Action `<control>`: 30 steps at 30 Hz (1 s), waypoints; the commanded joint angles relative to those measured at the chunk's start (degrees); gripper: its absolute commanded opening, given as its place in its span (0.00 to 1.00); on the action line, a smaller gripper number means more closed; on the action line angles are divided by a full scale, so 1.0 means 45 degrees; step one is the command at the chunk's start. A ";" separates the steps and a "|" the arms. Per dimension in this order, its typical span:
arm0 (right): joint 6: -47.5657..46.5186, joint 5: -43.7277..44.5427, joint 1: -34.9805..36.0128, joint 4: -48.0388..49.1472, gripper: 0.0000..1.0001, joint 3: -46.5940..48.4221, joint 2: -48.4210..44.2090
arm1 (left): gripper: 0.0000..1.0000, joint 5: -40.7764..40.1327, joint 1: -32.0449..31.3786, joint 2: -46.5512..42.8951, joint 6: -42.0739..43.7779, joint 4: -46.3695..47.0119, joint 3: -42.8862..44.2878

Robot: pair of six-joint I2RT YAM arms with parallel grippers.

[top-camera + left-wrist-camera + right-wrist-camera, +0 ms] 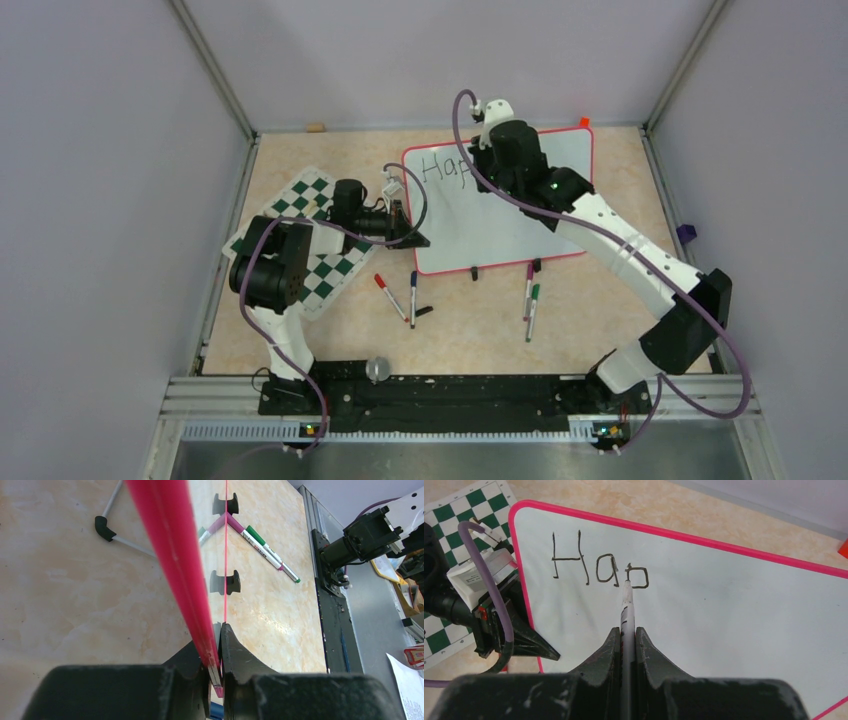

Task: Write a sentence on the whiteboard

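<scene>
The whiteboard (505,225), glossy white with a thin red frame, stands at a slant across the back middle of the table. Black letters "Hap" (599,570) are written at its top left. My left gripper (415,240) is shut on the board's left edge near the lower corner; in the left wrist view the red frame (170,545) runs down into the pinched jaws of the left gripper (220,630). My right gripper (627,630) is shut on a white marker (626,605), whose tip touches the board (734,610) at the "p". In the top view the right wrist (510,150) covers its fingers.
A green-and-white chess mat (310,240) lies left of the board under the left arm. Loose markers lie in front of the board: a red-capped one (390,295), a blue-capped one (413,300), and a purple and green pair (530,295). The board's black feet (225,582) rest on the table.
</scene>
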 commanded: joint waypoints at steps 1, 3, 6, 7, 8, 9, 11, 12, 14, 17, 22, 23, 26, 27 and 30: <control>0.0021 0.0876 -0.0246 0.0084 0.00 0.0566 -0.0318 | 0.00 0.0002 -0.0267 0.0398 0.1186 -0.0418 -0.0458; 0.0011 0.1002 -0.0276 0.0065 0.00 0.0666 -0.0131 | 0.00 0.0003 -0.0268 0.0374 0.1186 -0.0419 -0.0467; -0.0011 0.1108 -0.0279 0.0070 0.00 0.0861 0.0153 | 0.00 -0.0007 -0.0268 0.0363 0.1196 -0.0418 -0.0453; -0.0033 0.1154 -0.0279 0.0067 0.00 0.0934 0.0249 | 0.00 0.0002 -0.0268 0.0351 0.1192 -0.0405 -0.0456; -0.0028 0.1213 -0.0279 0.0065 0.00 0.0975 0.0336 | 0.00 -0.0009 -0.0258 0.0354 0.1201 -0.0411 -0.0485; -0.0035 0.1282 -0.0289 0.0079 0.00 0.0995 0.0406 | 0.00 -0.0008 -0.0267 0.0360 0.1195 -0.0392 -0.0487; -0.0032 0.1321 -0.0298 0.0077 0.00 0.1051 0.0533 | 0.00 -0.0012 -0.0268 0.0365 0.1205 -0.0385 -0.0487; -0.0023 0.1312 -0.0284 0.0071 0.00 0.1068 0.0572 | 0.00 -0.0009 -0.0268 0.0378 0.1205 -0.0394 -0.0485; -0.0030 0.1374 -0.0297 0.0064 0.00 0.1099 0.0647 | 0.00 0.0000 -0.0263 0.0386 0.1191 -0.0391 -0.0472; -0.0064 0.1552 -0.0298 0.0081 0.00 0.1134 0.0793 | 0.00 0.0009 -0.0267 0.0385 0.1186 -0.0386 -0.0464; -0.0085 0.1568 -0.0301 0.0187 0.00 0.1175 0.0986 | 0.00 0.0017 -0.0263 0.0416 0.1187 -0.0398 -0.0463; -0.0088 0.1592 -0.0314 0.0182 0.00 0.1191 0.1063 | 0.00 0.0022 -0.0267 0.0404 0.1196 -0.0396 -0.0457; -0.0081 0.1767 -0.0300 0.0200 0.00 0.1212 0.1194 | 0.00 0.0017 -0.0268 0.0416 0.1203 -0.0391 -0.0463; -0.0078 0.1790 -0.0299 0.0235 0.00 0.1203 0.1224 | 0.00 0.0022 -0.0268 0.0414 0.1198 -0.0400 -0.0462; -0.0115 0.1879 -0.0303 0.0240 0.00 0.1212 0.1315 | 0.00 0.0022 -0.0268 0.0416 0.1205 -0.0401 -0.0460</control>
